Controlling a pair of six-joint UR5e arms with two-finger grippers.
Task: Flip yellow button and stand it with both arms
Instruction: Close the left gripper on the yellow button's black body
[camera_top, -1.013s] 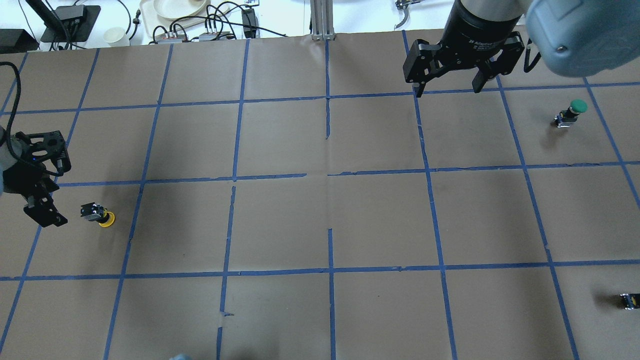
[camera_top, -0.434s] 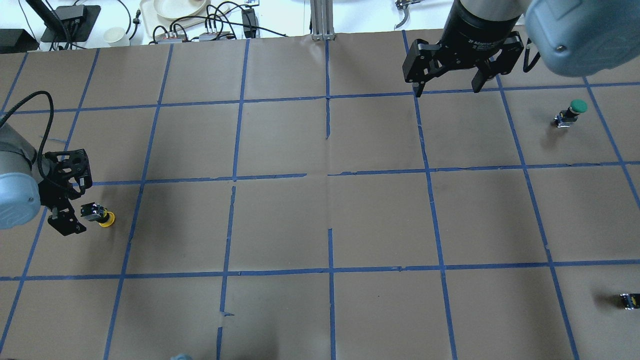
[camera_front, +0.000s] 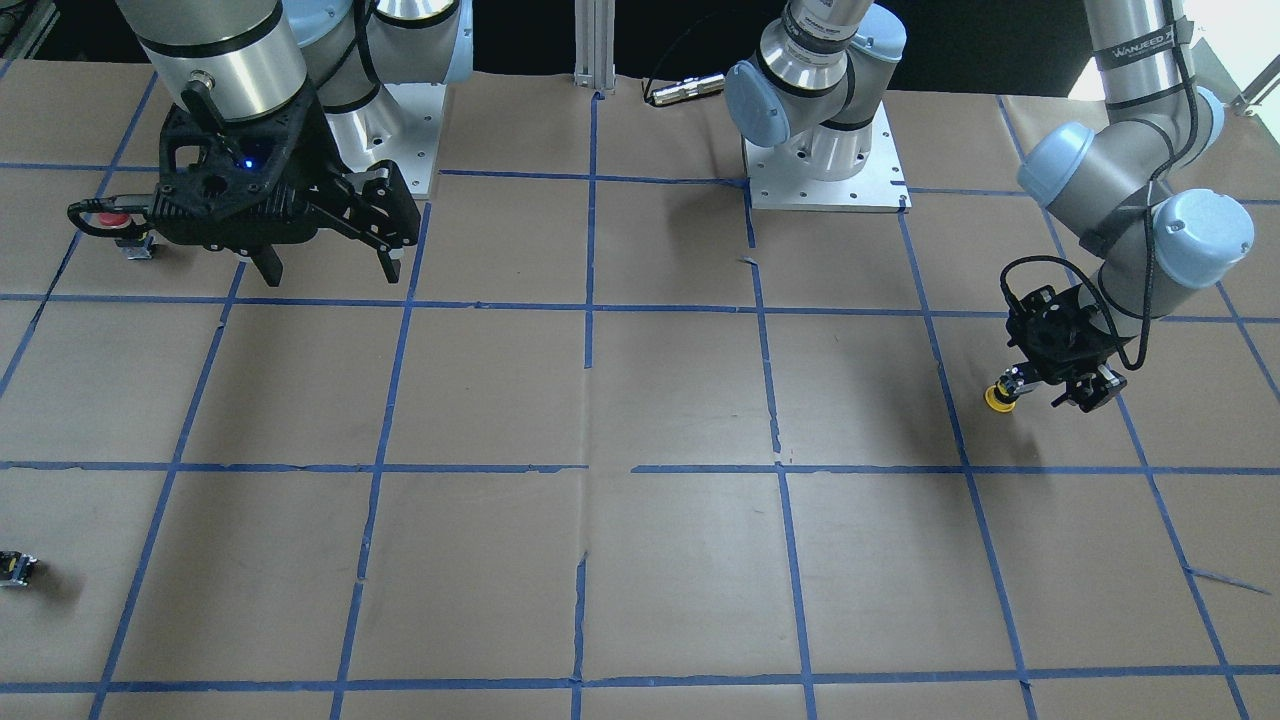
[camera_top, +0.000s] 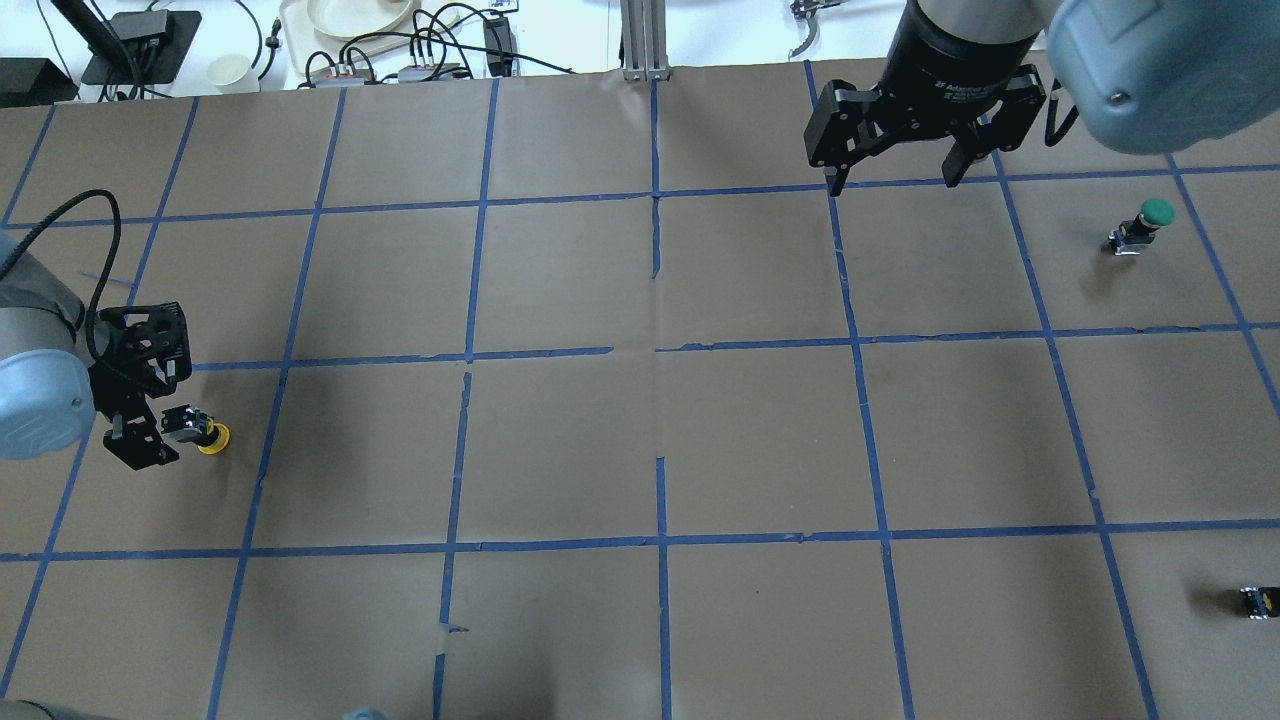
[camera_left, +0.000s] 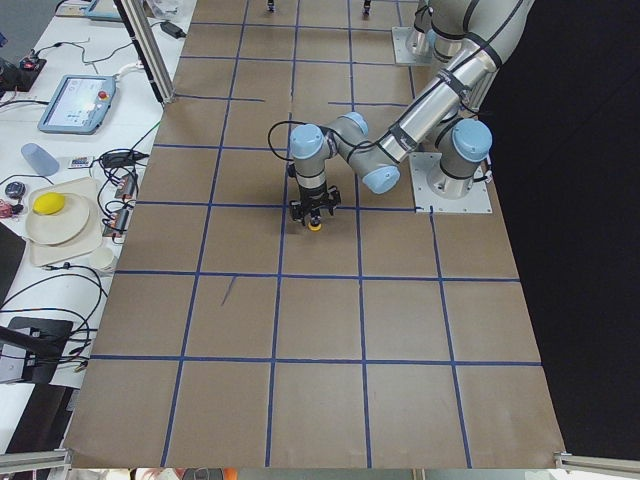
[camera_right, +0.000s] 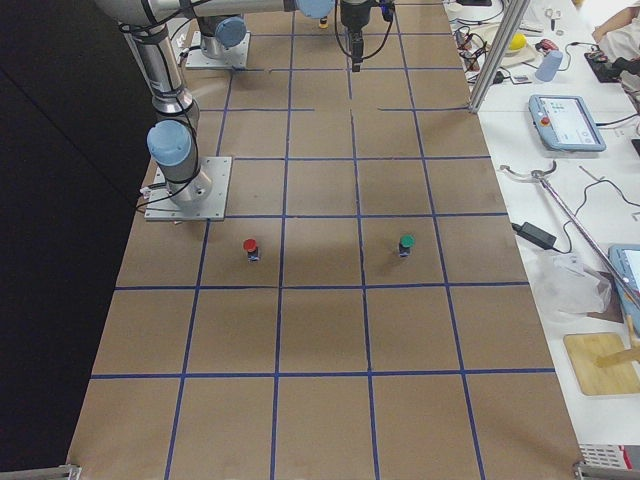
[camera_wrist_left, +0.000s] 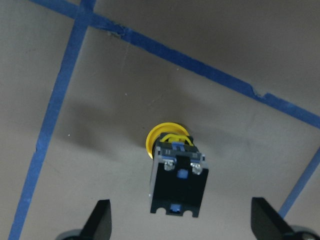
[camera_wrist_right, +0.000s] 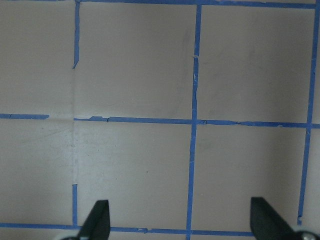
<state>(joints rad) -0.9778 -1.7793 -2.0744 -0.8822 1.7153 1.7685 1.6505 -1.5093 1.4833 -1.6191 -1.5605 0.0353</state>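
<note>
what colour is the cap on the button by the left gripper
Yellow. The small push-button's round cap shows best in the left wrist-mounted view.

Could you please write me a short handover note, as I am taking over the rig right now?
The left gripper is open, lined up over the yellow button, not gripping it.
The right gripper is open and empty, held high on the robot's right side, far from the button.
The yellow button sits on the table at the robot's left, apparently cap down, black base up.
Done: approach only.
Left: grasp, flip with both arms, stand it.
</note>
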